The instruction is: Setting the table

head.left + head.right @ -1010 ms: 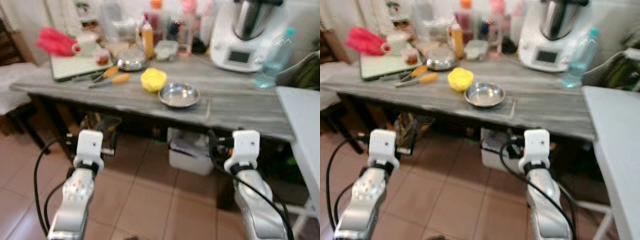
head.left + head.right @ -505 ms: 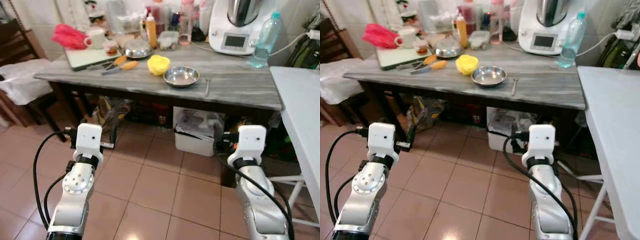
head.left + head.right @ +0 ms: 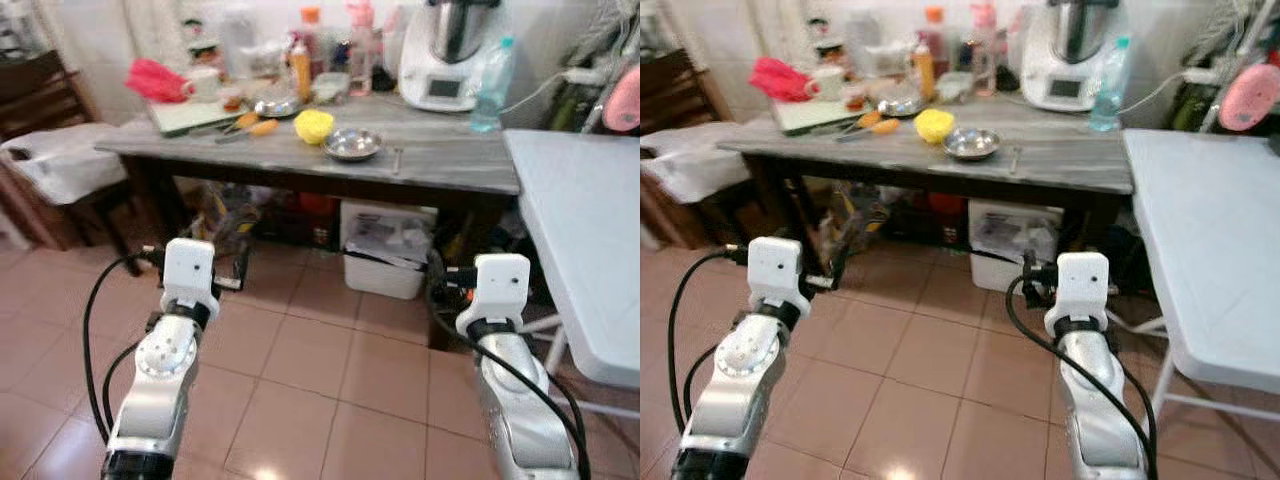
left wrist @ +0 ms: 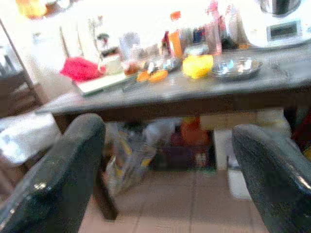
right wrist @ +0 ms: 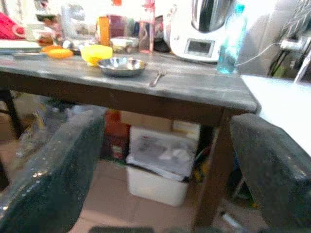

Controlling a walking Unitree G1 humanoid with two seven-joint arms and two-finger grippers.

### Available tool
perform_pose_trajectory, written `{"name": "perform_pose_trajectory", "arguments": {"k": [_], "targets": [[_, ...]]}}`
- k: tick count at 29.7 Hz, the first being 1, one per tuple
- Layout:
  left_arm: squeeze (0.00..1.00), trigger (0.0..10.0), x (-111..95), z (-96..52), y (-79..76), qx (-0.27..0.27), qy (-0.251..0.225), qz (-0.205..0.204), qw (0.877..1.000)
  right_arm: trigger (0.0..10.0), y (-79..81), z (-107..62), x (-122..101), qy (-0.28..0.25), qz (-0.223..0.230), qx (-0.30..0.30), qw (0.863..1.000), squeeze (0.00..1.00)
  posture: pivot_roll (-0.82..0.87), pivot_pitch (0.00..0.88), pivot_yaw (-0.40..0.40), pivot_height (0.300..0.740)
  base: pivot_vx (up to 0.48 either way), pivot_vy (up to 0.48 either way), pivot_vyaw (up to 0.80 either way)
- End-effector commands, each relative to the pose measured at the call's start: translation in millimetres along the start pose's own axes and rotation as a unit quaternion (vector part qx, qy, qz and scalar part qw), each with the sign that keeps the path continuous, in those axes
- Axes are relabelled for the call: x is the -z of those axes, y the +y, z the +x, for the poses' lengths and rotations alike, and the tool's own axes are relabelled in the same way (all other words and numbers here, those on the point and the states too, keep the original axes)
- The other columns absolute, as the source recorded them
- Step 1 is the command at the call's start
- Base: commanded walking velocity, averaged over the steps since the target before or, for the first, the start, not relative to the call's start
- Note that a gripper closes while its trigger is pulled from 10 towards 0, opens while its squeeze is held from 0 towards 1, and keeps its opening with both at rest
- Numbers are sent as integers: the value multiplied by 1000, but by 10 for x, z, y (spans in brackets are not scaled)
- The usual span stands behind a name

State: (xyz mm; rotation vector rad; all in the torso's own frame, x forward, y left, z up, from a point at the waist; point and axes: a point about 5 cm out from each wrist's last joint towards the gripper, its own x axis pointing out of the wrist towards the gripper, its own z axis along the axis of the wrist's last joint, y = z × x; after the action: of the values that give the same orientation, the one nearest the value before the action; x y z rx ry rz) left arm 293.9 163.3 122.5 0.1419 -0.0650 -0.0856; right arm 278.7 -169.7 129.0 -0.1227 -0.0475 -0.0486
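A steel bowl [image 3: 352, 145] sits on the grey wooden table [image 3: 450, 172] ahead of me, with a yellow bowl [image 3: 313, 125] just behind it on the left. A fork [image 3: 397, 160] lies right of the steel bowl. Both arms are held low over the tiled floor, well short of the table. My left gripper [image 4: 165, 126] is open and holds nothing. My right gripper [image 5: 167, 121] is open too, pointing at the table's near edge, with the steel bowl [image 5: 121, 66] and the fork [image 5: 156, 77] beyond it.
A white kitchen machine [image 3: 448, 60], a water bottle [image 3: 487, 72], bottles, a cutting board with a mug [image 3: 205, 85] and orange-handled knives [image 3: 252, 127] crowd the table's back. A white table [image 3: 580, 230] stands on the right. A white box [image 3: 385, 265] and bags sit under the grey table; a chair [image 3: 55, 165] stands left.
The camera has drawn back from the grey table, which now looks smaller and farther. More of the white table shows on the right. Both arms keep the same pose.
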Motion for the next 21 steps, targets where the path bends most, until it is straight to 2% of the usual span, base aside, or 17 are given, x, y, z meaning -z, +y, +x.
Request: {"name": "perform_pose_trajectory", "arguments": {"k": [1, 4, 8, 11, 21], "targets": [[0, 10000, -40, 26, 8, 7, -6, 1, 1000, 10000, 15, -7, -19, -2, 4, -2, 1000, 0, 30, 0, 63, 740, 0, 0, -469], [0, 10000, -46, 30, -9, 13, -6, -3, 1000, 10000, 16, -15, -17, -1, 4, -1, 1000, 0, 26, 4, 67, 740, 0, 0, -465], [0, 10000, -46, 30, -44, 26, -6, -11, 1000, 10000, 10, -11, -34, -5, 5, 1, 1000, 0, 24, 6, 69, 740, 0, 0, 0], [0, 10000, -46, 32, -56, 29, -6, -15, 999, 10000, 8, -4, -33, -4, 4, 2, 1000, 0, 25, 4, 68, 740, 0, -358, 0], [0, 10000, -53, 35, -56, 29, -7, -17, 999, 10000, 17, 13, -42, -6, 6, 0, 1000, 0, 32, 2, 67, 740, 0, -445, -691]]}}
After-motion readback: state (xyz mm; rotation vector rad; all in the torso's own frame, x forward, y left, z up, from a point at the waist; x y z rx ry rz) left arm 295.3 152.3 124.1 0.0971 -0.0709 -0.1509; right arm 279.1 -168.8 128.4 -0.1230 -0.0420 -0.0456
